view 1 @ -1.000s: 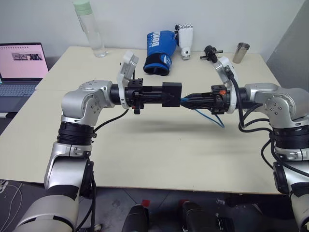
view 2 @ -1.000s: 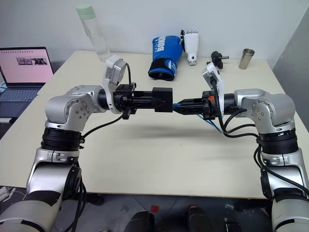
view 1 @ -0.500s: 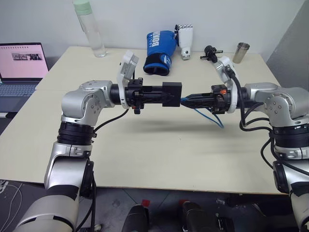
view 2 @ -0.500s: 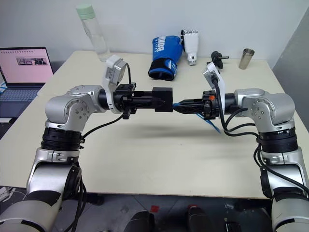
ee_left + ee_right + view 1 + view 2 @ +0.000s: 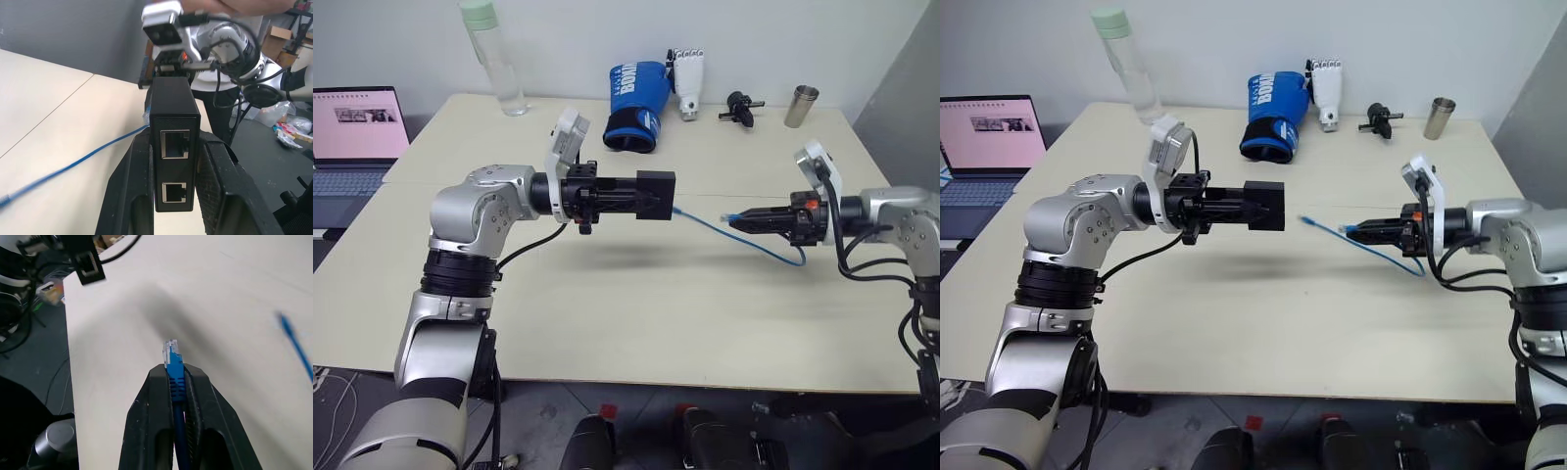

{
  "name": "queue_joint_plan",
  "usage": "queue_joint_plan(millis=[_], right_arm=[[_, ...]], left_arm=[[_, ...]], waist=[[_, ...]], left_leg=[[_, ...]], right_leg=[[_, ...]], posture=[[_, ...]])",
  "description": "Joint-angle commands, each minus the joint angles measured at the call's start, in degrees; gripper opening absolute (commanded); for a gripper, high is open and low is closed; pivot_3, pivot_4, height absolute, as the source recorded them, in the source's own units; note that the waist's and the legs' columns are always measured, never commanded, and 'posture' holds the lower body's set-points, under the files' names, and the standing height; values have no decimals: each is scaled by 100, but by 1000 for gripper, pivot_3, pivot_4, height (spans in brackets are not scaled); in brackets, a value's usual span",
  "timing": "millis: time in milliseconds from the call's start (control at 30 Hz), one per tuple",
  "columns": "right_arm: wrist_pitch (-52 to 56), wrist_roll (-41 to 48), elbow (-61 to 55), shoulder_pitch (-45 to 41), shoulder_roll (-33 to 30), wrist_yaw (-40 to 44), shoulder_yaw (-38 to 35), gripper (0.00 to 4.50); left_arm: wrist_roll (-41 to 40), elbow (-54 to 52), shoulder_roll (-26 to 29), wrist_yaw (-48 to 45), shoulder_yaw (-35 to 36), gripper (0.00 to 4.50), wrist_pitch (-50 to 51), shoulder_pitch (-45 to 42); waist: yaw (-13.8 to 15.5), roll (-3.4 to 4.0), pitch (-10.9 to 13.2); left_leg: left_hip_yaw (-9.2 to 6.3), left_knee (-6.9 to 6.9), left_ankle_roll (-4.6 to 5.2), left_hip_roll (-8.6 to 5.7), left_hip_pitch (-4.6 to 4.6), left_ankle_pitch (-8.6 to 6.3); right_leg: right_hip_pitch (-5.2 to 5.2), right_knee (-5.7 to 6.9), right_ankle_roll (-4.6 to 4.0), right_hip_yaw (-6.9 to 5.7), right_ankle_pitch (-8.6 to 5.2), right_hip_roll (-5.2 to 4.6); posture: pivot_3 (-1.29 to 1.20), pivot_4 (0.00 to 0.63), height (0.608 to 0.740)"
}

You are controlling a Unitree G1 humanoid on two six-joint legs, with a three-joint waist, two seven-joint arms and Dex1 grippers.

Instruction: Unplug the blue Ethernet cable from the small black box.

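The right end effector (image 5: pixel 1351 230) has drawn away from the small black box (image 5: pixel 1263 206), clamping the blue Ethernet cable (image 5: pixel 174 372) just behind its freed plug. The left end effector (image 5: pixel 651 199) grips the box above the desk (image 5: pixel 607 313); both ports gape empty.

Silver jointed arms, black cables, white wrist cameras, black fingers (image 5: pixel 134 196).

Blue Ethernet cable (image 5: pixel 174 369) between fingers (image 5: pixel 146 431)
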Motion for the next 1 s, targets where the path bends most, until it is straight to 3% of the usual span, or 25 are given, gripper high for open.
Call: queue_joint_plan(millis=[33, 200, 367, 433, 633, 867, 1000], right_arm=[[-344, -176, -392, 137, 159, -522, -251, 35], [-2002, -1694, -1042, 1241, 332, -1573, 461, 35], [-3653, -2650, -997, 2172, 295, -1632, 967, 35], [-3913, -2717, -846, 2353, 348, -1627, 945, 740], [-3940, -2589, -816, 2328, 273, -1310, 785, 1916], [-2729, -1591, -1722, 2316, 33, -613, 494, 3469], [-1293, -309, -2379, 1813, -146, -524, -137, 4318]], left_arm=[[-73, -137, 34, -78, 57, 772, -28, -134], [-48, -132, -17, -73, 42, 772, -51, -142], [-22, -97, -35, -77, 25, 772, -68, -167], [-9, -83, -43, -66, 16, 772, -76, -179], [-22, -92, -29, -62, 29, 772, -50, -153], [-51, -121, -27, -35, 49, 772, -20, -121], [-27, -44, 48, -25, 108, 772, -50, -135]], waist=[[-27, 0, 0], [3, 0, 0], [46, 0, 0], [42, 0, 0], [40, 0, 0], [42, 0, 0], [41, 1, 1]], left_leg=[[-1, -2, 0, 1, 1, 0], [-2, -3, -1, 2, -2, 0], [4, 1, -2, -10, -11, 1], [6, 4, -2, -12, -9, 1], [4, 5, -3, -8, 0, 2], [2, 4, -3, -7, -1, 2], [-1, 6, -3, -7, -1, 2]], right_leg=[[-2, 2, 0, 0, 0, 2], [-4, 1, 0, -2, -1, 3], [-9, -2, 7, 4, -5, -7], [-8, 0, 8, 7, -4, -7], [-5, 9, 7, 6, -4, -3], [-4, 8, 7, 5, -4, -3], [-1, 8, 6, 3, -4, -4]], posture=[[0, 150, 740], [0, 150, 740], [0, 150, 740], [0, 150, 740], [0, 150, 740], [0, 150, 740], [0, 150, 740]])
